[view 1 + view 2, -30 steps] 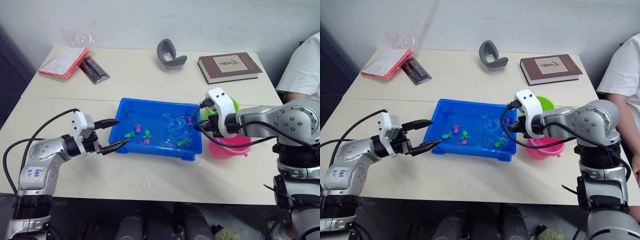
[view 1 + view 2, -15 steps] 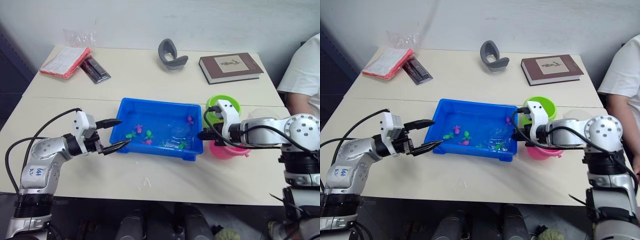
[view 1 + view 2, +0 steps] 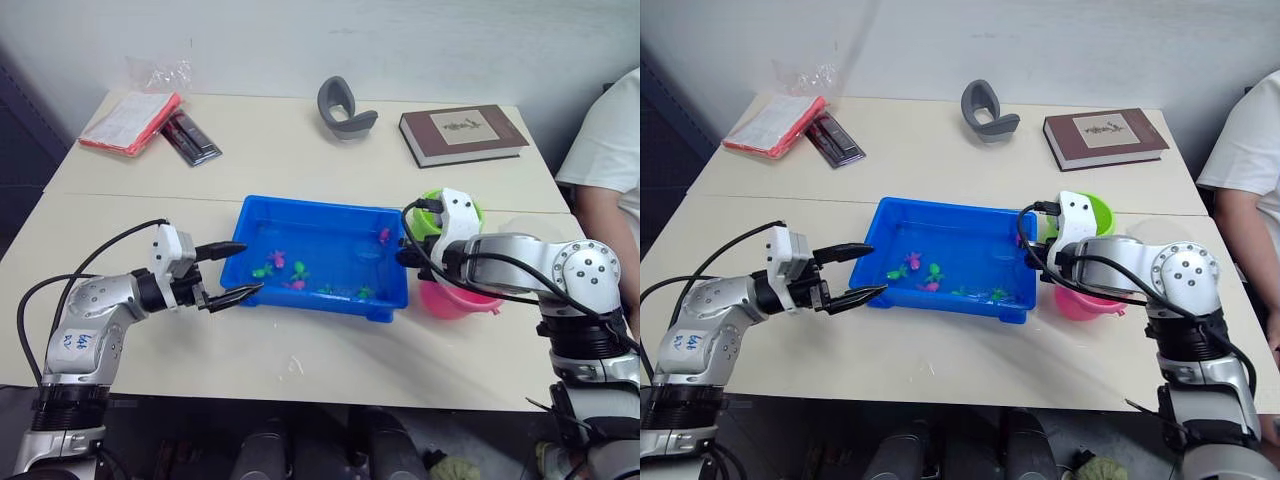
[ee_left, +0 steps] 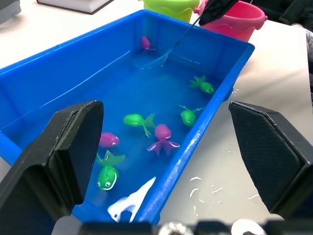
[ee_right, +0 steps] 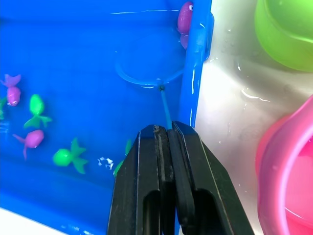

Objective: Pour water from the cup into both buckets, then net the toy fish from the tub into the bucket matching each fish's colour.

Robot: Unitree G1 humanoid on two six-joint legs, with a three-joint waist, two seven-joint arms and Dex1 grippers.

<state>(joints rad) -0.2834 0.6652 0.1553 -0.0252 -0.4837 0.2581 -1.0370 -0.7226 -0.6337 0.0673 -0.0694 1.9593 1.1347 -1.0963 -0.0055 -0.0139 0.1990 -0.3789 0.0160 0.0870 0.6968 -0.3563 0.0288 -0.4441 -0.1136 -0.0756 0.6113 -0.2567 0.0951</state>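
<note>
1. The tub (image 3: 318,255) sits on the worktop (image 3: 300,160) and holds water and several toy fish (image 4: 142,120), green ones and pink ones scattered across its floor.
2. One pink fish (image 5: 185,16) lies at the tub's far corner on the bucket side, close against the wall.
3. The right hand (image 5: 168,134) is over the tub's edge nearest the buckets, its fingers pressed together on the thin handle of the net (image 5: 146,73).
4. The net's blue hoop is down in the tub water, just beside that pink fish; whether it touches the fish cannot be told.
5. The lime green bucket (image 3: 432,220) stands just outside the tub's bucket-side wall, and the pink bucket (image 3: 460,297) stands beside the tub, nearer the robot than the green one.
6. The left hand (image 3: 228,270) hovers at the tub's opposite end, just outside the rim, its two fingers spread wide apart and holding nothing.
7. Beyond the tub, well apart from it, lie a brown book (image 3: 462,133), a grey curved object (image 3: 343,107) and a red-edged packet (image 3: 128,122).
</note>
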